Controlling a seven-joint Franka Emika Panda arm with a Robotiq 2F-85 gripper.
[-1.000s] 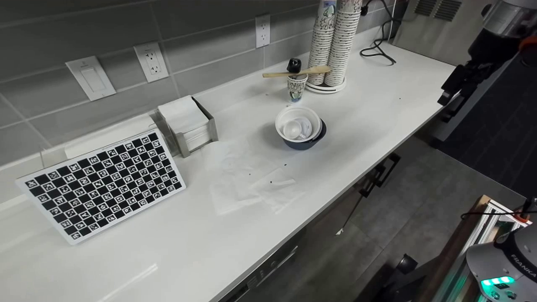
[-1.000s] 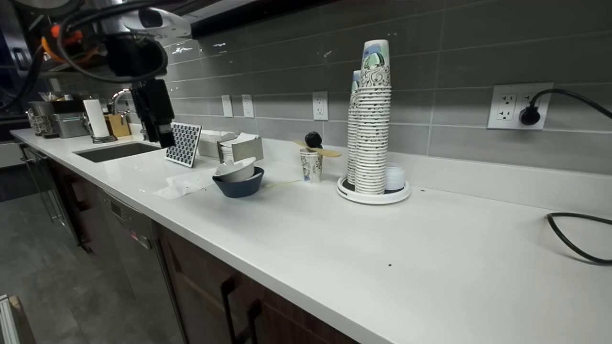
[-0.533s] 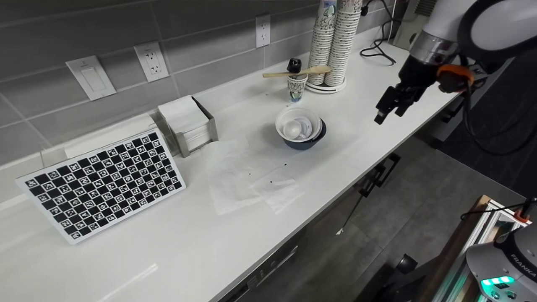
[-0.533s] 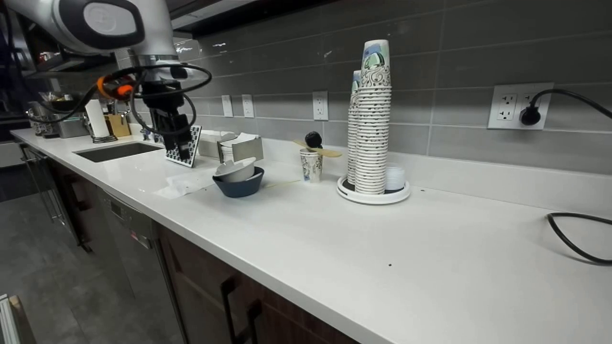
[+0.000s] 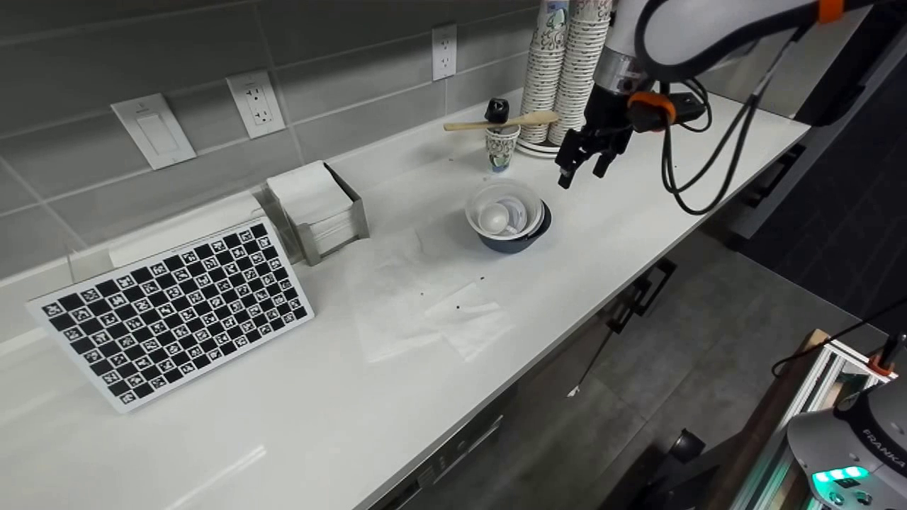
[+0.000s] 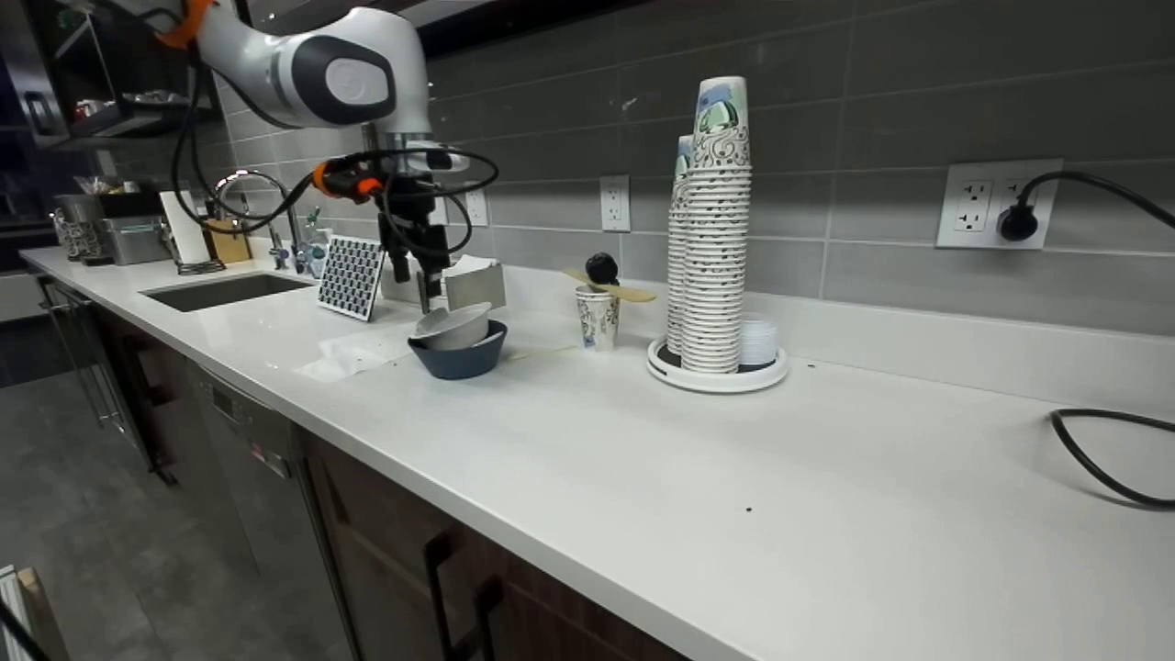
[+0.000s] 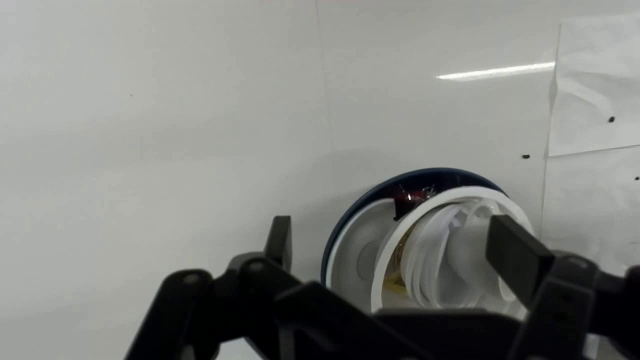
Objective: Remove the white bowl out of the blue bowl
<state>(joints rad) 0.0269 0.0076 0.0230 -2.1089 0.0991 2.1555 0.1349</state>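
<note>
With the tool (image 7: 387, 244) spread and holding nothing, the white bowl (image 6: 459, 330), tilted inside the blue bowl (image 6: 461, 362), looks light, stiff, perhaps slick, so pinch its rim clear of the cup (image 5: 494, 219).

Lettered in capitals on robot base (image 5: 861, 443): FRANKA; printed over checkerboard calibration board (image 5: 170, 315): coded square markers (image 5: 165, 309); stuck on dishwasher front (image 6: 280, 523): red-marked label (image 6: 270, 458), too small to read; finely marked on wall outlet (image 6: 998, 204): likewise illegible
</note>
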